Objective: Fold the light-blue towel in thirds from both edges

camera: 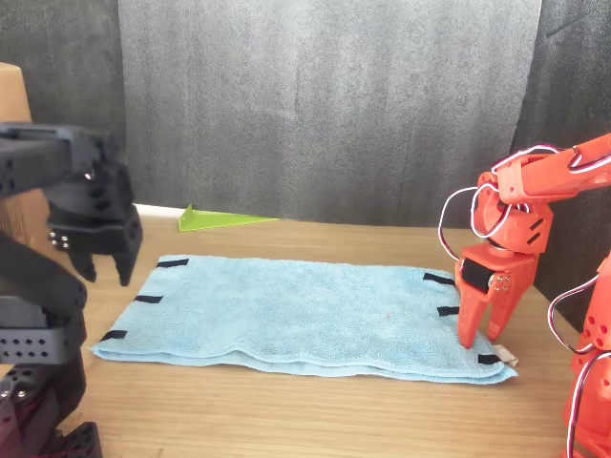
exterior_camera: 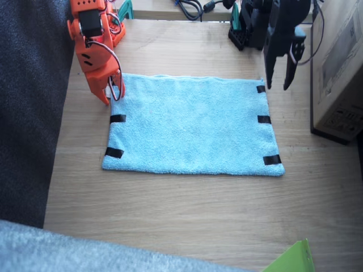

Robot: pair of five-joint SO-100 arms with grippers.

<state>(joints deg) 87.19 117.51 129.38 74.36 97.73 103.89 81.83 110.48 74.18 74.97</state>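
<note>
the light-blue towel [exterior_camera: 190,124] lies flat, black strips along both short edges; my right end effector [exterior_camera: 110,93] straddles its corner released, my left end effector [exterior_camera: 279,85] hangs released.

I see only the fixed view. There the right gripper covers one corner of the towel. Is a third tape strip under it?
Observer: Yes. The front view shows the third tape strip at that corner of the light-blue towel, beside the right gripper. A small white tag lies next to it.
Operator: Does the left gripper touch the cloth?
Observer: No. The left gripper hangs open near the other short edge, clear of the cloth.
</note>
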